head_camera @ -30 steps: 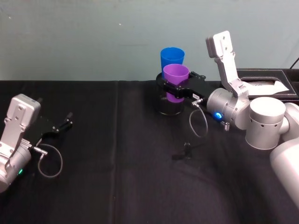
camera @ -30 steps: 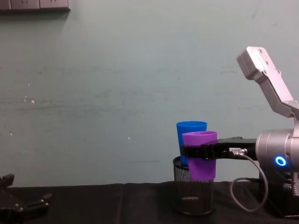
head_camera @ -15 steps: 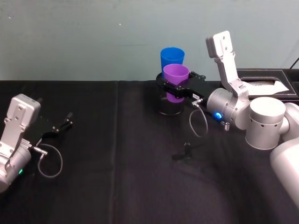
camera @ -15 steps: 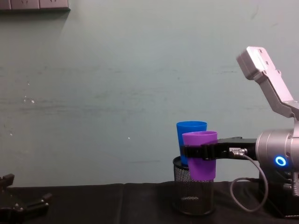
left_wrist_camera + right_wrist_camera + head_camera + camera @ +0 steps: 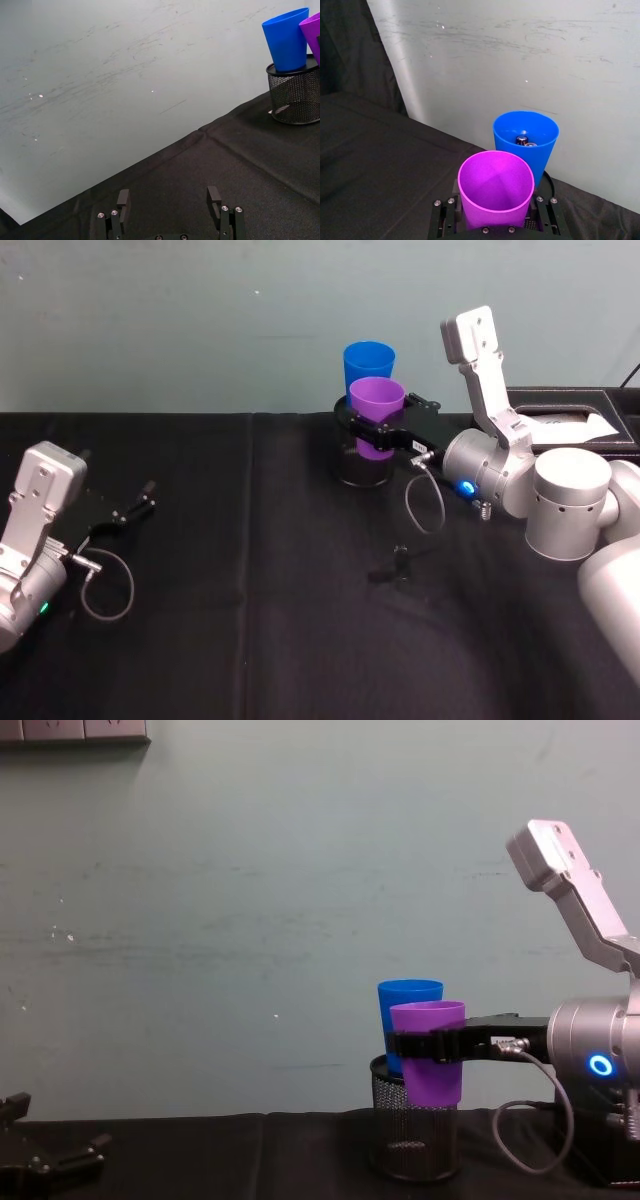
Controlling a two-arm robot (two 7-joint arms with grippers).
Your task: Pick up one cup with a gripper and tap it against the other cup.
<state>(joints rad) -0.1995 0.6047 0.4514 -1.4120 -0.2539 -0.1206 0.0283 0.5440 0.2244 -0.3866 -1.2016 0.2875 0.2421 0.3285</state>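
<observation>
From the head view, the right hand [image 5: 378, 436] reaches across the black table [image 5: 250, 590] with its two black fingers clamped round the middle of the purple cup [image 5: 377, 402], holding it upright and off the table. The blue cup [image 5: 369, 362] stands just behind it, on top of a black wire-mesh holder [image 5: 362, 472]. The left hand [image 5: 135, 508] lies low near the table's left side, well apart from the cups. In the left wrist view, the left hand [image 5: 168, 200] has its fingers spread wide with nothing between them; far off, the blue cup [image 5: 286, 39] stands on top of the wire-mesh holder [image 5: 295, 97], with the purple cup [image 5: 313, 35] at its side. In the right wrist view, the purple cup [image 5: 496, 192] sits gripped between the right hand's [image 5: 496, 222] fingers, its rim overlapping the wall of the blue cup [image 5: 526, 137]; whether the two touch cannot be told. From the chest view, the purple cup [image 5: 430, 1060] hangs in the right hand [image 5: 425, 1046] in front of the blue cup [image 5: 408, 1020], its base below the rim of the wire-mesh holder [image 5: 412, 1145].
</observation>
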